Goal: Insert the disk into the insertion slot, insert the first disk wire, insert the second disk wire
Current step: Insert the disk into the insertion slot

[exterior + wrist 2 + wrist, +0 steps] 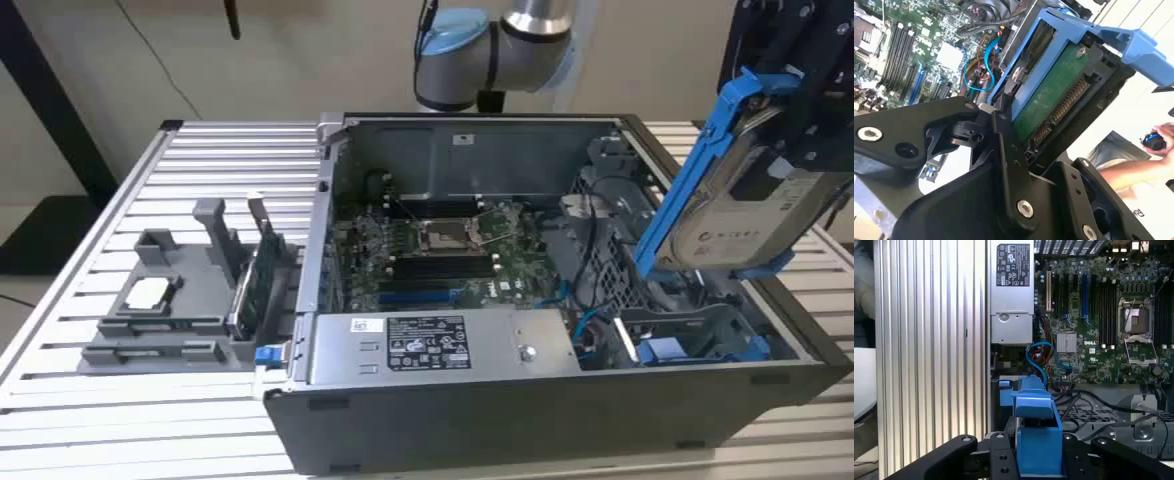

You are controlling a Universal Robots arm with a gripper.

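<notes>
— What was the end effector (797, 140) doing?

— It was clenched on the disk (731, 228), with the black fingers (1005, 150) pressed against the blue carrier frame (1064, 30). In the second wrist view, the disk's green circuit side and connector edge faced the camera.

— How did the disk sit?

— It stood steeply on end, tilted, in the air over the open computer case (534, 425) and touching nothing but the end effector.

— And the insertion slot?

— The insertion slot (694, 338) lay below the end effector, well apart from the disk's lower edge, so the disk was not in yet. In the first wrist view, the blue piece just past the carrier was probably one of the slot's fittings, though I couldn't be sure.

— What was further out?

— Blue and black cables (1041, 360) ran beside the slot. Beyond them lay the green motherboard (441, 250) and the grey power-supply box (441, 345). The case stood on the ribbed metal bench (200, 160), and a grey fixture (167, 300) sat on the bench at the far side of the case from the end effector. In the second wrist view, a person's hand (1165, 136) was visible off behind the disk.
</notes>
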